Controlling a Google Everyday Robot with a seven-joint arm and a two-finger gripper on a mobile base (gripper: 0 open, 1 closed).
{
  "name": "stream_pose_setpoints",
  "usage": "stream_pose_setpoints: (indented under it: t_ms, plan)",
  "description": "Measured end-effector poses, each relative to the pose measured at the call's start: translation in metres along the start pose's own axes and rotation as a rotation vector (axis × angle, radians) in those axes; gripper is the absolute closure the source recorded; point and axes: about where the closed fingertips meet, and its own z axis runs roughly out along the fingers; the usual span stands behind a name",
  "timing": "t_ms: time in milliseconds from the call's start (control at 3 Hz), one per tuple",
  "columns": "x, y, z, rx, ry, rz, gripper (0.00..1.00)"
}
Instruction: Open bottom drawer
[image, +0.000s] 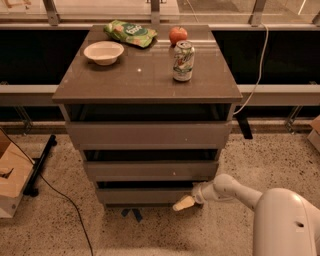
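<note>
The bottom drawer (145, 195) is the lowest and narrowest of three grey-brown flat fronts in a cabinet, just above the floor. A dark gap shows above its front. My gripper (183, 203) reaches in from the lower right on a white arm (235, 191). Its pale tip sits at the right end of the bottom drawer's front, low against its lower edge. The middle drawer (150, 170) and top drawer (149, 134) sit above it.
On the cabinet top (145, 75) stand a white bowl (103, 52), a green chip bag (131, 33), a red apple (178, 35) and a soda can (183, 61). A cardboard box (11, 175) stands on the floor at the left, with a black cable (65, 200) beside it.
</note>
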Motion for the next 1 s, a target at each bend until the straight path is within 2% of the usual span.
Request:
stream_pose_setpoints:
  t_ms: [667, 1000]
  plan:
    - [-0.004, -0.019, 0.026, -0.037, 0.007, 0.026, 0.00]
    - [-0.002, -0.015, 0.039, -0.071, 0.029, 0.027, 0.16]
